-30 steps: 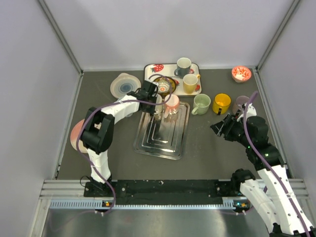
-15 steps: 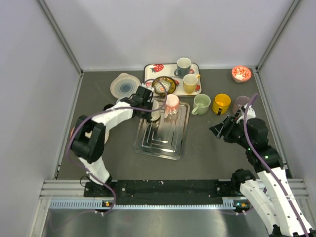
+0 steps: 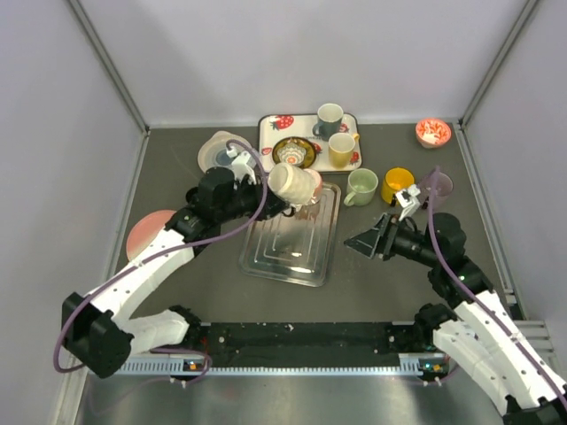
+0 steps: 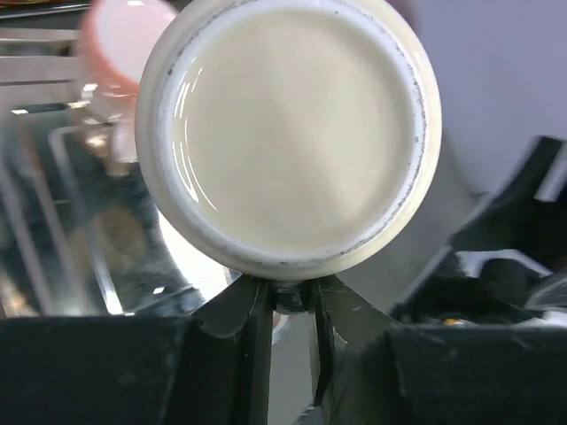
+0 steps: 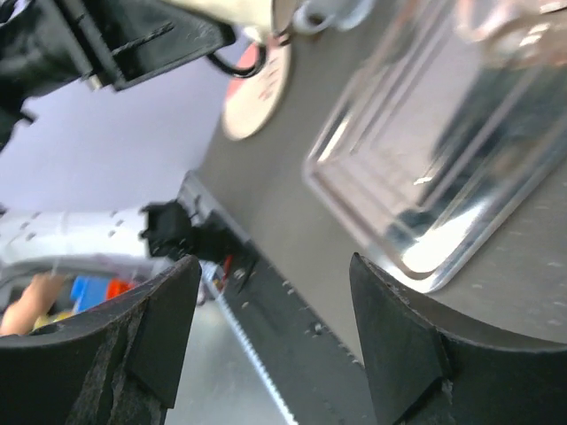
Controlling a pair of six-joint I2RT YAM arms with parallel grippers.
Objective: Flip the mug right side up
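**Cream mug held sideways in the left gripper**

The left gripper (image 3: pixel 270 193) is clamped on the mug (image 3: pixel 294 181). In the wrist view its two matt black fingers (image 4: pixel 252 323) stand nearly together, pinching a small shadowed part at the mug's edge (handle or wall, I cannot tell which). The mug is glossy cream ceramic and round. Its flat base, ringed by a raised, faintly speckled foot, faces back toward the wrist. From above it lies tipped on its side just past the fingertips, mouth pointing away from the gripper.

Below the gripper is the tray (image 3: pixel 283 257), a shiny metal rectangle with rounded corners and stepped ridges that mirror the light. Just beyond the mug stands a pale pink cup (image 3: pixel 313 181), smooth and rounded; whether the two touch is unclear.

The right gripper (image 3: pixel 361 241) holds nothing. Its jaws are spread wide, and its blunt black fingers (image 5: pixel 146 341) are wedge-shaped. The tray's polished corner lies ahead of it, with dark, finely textured table (image 5: pixel 532 310) beneath.
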